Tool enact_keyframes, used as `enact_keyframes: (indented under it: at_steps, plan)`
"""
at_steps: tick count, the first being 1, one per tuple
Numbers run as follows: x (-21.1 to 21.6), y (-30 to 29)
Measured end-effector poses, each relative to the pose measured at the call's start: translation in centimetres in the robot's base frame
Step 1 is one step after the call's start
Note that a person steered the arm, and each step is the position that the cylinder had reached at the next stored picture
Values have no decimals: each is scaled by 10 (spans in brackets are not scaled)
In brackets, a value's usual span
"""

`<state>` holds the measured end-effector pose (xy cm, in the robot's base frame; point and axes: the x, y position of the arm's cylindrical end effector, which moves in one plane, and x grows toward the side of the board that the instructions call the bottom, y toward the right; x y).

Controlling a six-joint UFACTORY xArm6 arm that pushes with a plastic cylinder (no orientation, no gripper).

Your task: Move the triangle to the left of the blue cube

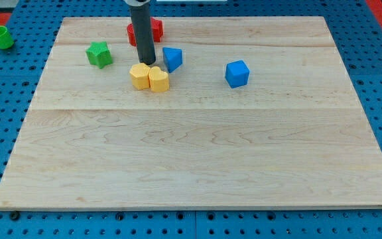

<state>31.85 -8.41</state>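
Observation:
A blue triangle block (172, 58) lies near the view's top, left of centre. A blue cube (237, 74) sits about a hundred pixels to its right and slightly lower. My dark rod comes down from the view's top and my tip (147, 64) rests on the board just left of the blue triangle, close to it. The tip is right above two yellow blocks (148, 78) that sit side by side and touch each other.
A red block (156, 29) lies behind the rod at the view's top, partly hidden. A green star block (99, 54) sits left of the rod. A green cup (1, 37) stands off the wooden board (197, 146) at the upper left.

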Motion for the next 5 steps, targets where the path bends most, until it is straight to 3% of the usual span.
enact_keyframes:
  at_steps: [1, 3, 5]
  plan:
    - [-12, 30]
    - [18, 115]
    - [18, 98]
